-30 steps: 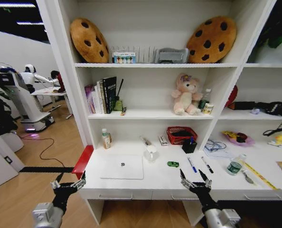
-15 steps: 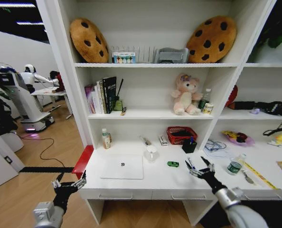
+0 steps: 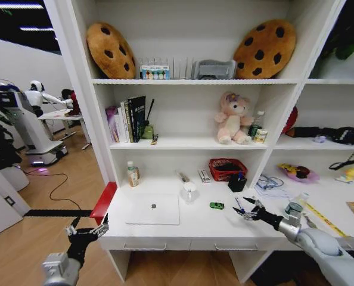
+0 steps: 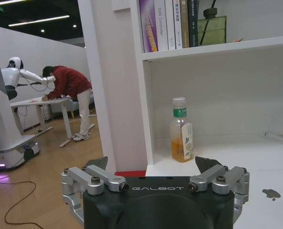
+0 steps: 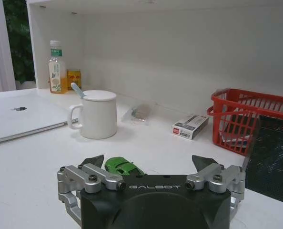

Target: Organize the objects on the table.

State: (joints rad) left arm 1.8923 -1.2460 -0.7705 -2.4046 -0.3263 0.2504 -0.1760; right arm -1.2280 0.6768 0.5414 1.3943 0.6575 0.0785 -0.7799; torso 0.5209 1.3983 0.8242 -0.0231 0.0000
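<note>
A slim silver laptop (image 3: 153, 209) lies shut on the left half of the white table (image 3: 198, 225). To its right sits a tiny green object (image 3: 217, 205), seen as a toy car (image 5: 124, 166) just ahead of my right gripper's left finger. My right gripper (image 3: 248, 210) (image 5: 148, 161) hovers open low over the table top, right of the green object. It stands where the pens lie and largely hides them. My left gripper (image 3: 86, 229) (image 4: 153, 163) hangs open just off and above the table's front left corner, holding nothing.
A white mug (image 3: 190, 190) (image 5: 97, 114), a red basket (image 3: 227, 168) (image 5: 246, 119), a black mesh pen holder (image 3: 237, 183) and a small box (image 5: 190, 126) stand behind. A tea bottle (image 3: 132, 174) (image 4: 181, 131) is at the back left, and a water bottle (image 3: 294, 208) stands close to my right arm.
My right arm has reached forward from the table's front edge and now sits over the table top by the pens. The left gripper has stayed put.
</note>
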